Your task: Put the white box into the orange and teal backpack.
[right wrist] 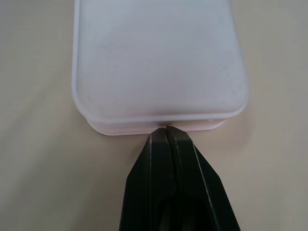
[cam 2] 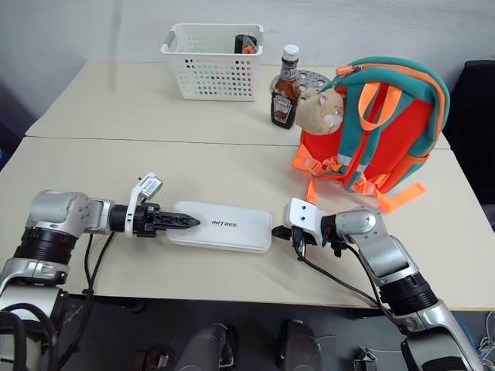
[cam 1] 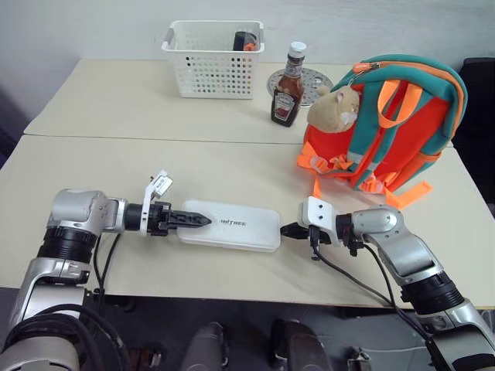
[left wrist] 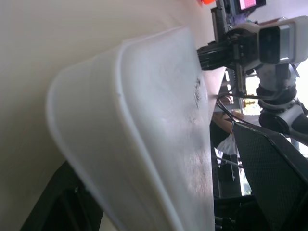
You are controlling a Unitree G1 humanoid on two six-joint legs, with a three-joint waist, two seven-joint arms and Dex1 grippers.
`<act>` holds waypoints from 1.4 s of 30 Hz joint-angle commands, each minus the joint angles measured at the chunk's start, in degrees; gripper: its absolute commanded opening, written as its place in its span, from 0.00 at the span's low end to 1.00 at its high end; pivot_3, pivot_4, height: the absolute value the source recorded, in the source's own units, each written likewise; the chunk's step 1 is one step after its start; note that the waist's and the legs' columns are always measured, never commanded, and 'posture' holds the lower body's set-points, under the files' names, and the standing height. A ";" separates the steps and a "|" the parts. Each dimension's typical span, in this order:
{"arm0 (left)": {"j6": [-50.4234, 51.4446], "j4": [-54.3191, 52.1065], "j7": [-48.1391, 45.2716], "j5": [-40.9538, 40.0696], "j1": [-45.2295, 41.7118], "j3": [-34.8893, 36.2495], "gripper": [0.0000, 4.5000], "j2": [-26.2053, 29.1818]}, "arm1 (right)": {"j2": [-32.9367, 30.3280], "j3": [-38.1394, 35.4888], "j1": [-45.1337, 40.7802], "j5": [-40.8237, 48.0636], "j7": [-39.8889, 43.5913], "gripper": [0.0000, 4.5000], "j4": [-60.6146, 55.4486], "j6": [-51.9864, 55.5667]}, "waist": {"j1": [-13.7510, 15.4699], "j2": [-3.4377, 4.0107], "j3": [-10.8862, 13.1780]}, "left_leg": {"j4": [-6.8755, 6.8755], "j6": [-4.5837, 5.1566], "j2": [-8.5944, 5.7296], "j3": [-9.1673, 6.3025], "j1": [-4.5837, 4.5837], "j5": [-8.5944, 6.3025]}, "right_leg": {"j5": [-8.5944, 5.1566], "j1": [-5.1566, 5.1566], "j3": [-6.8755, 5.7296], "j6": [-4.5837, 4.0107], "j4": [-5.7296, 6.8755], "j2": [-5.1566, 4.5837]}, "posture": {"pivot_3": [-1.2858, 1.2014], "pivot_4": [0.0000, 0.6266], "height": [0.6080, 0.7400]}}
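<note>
Left hand [cam 1: 203,220]: fingers spread apart, one above and one below the left short end of the white box [cam 1: 230,225]; in the left wrist view the box end sits between the 2 black fingers, not yet pinched, as far as I can judge.
Right hand [cam 1: 292,229]: fingers pressed together into 1 point, tip touching the middle of the box's right short end; it holds nothing.
White box: lies flat on the near tabletop [cam 1: 100,174], between the 2 hands, lettering up.
Long axis: runs 9 o'clock to 3 o'clock across the tabletop, so each hand faces 1 short end head-on.
Nearer arm: both are at the box; the left is placed to grip, the right only props the far end.
Backpack [cam 1: 394,124]: stands upright at about 1 o'clock from the box, well apart from it, beyond the right arm, teal top uppermost, plush charm on its left side.
Coming move, my judgement: the left hand closes on its end, then the box must travel up and toward 1 o'clock and turn end-down to enter the top; whether the zip is open enough I cannot tell.
</note>
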 commanded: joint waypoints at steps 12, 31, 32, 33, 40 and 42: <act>-3.83 3.21 -14.10 1.53 -8.87 -9.96 0.55 2.06 | -0.71 0.48 3.92 -1.92 -0.60 0.00 -2.73 -4.32 | -0.14 -0.02 0.01 | 0.02 0.00 0.03 0.06 0.02 0.00 | 0.00 0.00 0.03 0.00 0.00 0.05 | 0.52 0.24 1.00; -6.21 -18.44 -9.35 -5.21 5.29 4.78 0.31 6.94 | -3.85 -14.06 11.84 9.00 -4.61 0.00 -13.58 7.66 | 0.07 -0.09 0.09 | 0.06 0.04 0.06 -0.01 -0.05 -0.03 | 0.00 -0.01 0.09 0.00 -0.03 -0.17 | 0.52 0.24 1.00; -5.14 -21.32 -7.09 -7.05 7.31 9.02 0.31 6.54 | -4.34 -17.87 13.04 11.63 -5.48 0.04 -14.46 10.50 | 0.14 -0.09 0.09 | 0.08 0.04 0.06 -0.02 -0.06 -0.03 | 0.01 -0.01 0.09 0.01 -0.05 -0.19 | 0.52 0.24 1.00; -3.92 -24.14 -3.80 -8.97 9.30 14.38 0.31 5.42 | -4.66 -22.84 14.06 15.17 -6.58 0.08 -15.09 14.10 | 0.20 -0.09 0.09 | 0.08 0.05 0.07 -0.04 -0.06 -0.04 | 0.01 0.00 0.10 0.01 -0.06 -0.23 | 0.52 0.24 1.00; 1.52 -35.61 20.13 -18.23 14.28 41.42 0.31 -6.12 | -5.66 -41.44 11.01 27.13 -14.23 0.57 -8.74 25.95 | 0.41 -0.13 0.11 | 0.08 0.03 0.10 -0.11 0.09 -0.09 | 0.02 0.15 0.10 0.02 -0.24 -0.30 | 0.52 0.24 1.00; 1.73 -37.95 25.66 -20.02 14.52 44.78 0.31 -8.98 | -5.14 -42.67 7.39 28.55 -16.67 0.73 -5.25 27.34 | 0.17 -0.13 0.11 | 0.08 0.02 0.10 -0.09 0.13 -0.10 | 0.02 0.16 0.11 0.02 -0.22 -0.28 | 0.52 0.24 1.00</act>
